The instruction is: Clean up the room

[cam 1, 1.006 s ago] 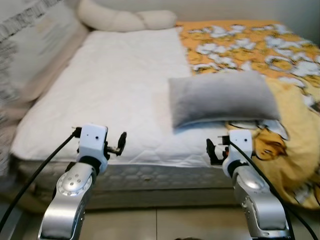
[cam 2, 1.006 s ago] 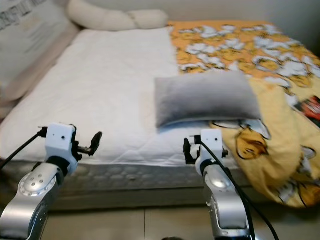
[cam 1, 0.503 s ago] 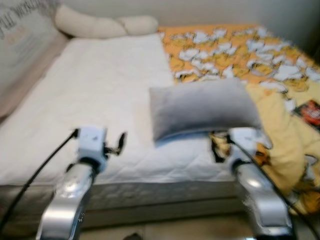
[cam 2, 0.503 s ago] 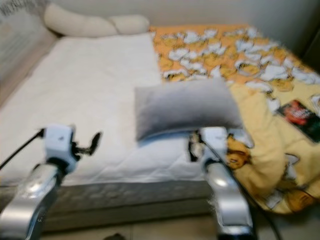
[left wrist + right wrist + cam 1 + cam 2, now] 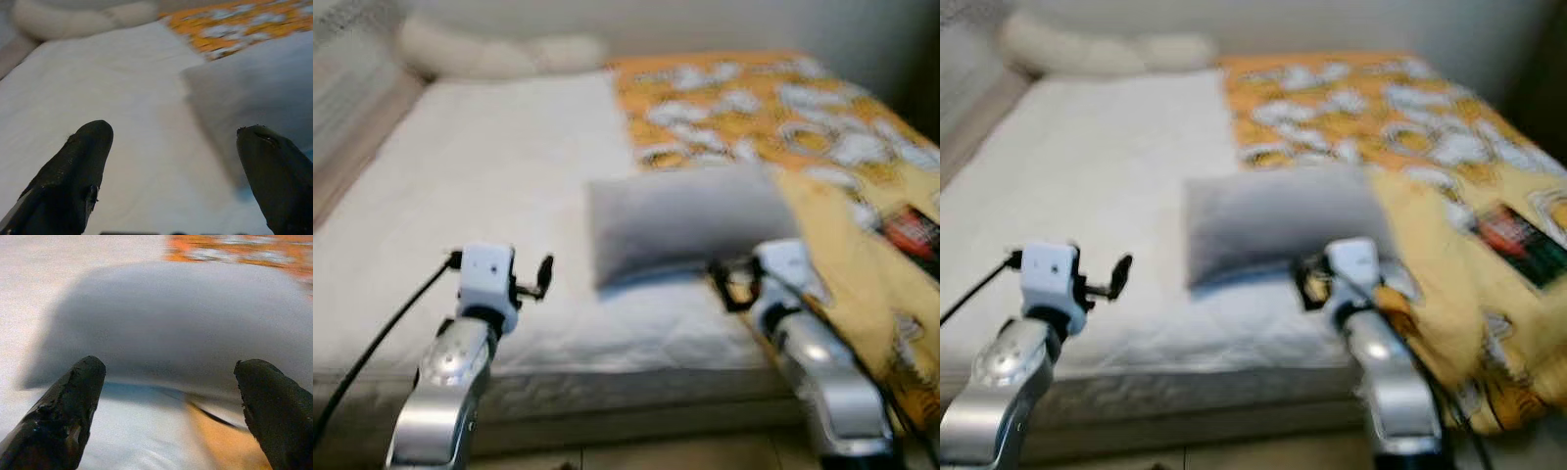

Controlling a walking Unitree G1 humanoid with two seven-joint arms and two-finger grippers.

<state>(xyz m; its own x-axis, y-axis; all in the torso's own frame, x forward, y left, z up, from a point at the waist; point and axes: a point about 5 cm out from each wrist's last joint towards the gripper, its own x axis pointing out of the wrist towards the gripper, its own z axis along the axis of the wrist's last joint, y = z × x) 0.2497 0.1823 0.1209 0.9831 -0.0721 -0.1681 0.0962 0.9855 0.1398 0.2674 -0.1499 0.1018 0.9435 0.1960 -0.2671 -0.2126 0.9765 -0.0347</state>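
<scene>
Both hands spread and empty over the white mattress (image 5: 489,166), left hand (image 5: 541,277) apart, right hand (image 5: 732,289) just before the grey pillow (image 5: 685,220) lying beside the yellow patterned blanket (image 5: 822,127).

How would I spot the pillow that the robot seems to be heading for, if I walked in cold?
Start at the bed with its bare white mattress. Near the middle, where the orange and yellow patterned blanket begins, lies a grey pillow. It is plain grey and rectangular, unlike the long cream bolster at the far end.
</scene>
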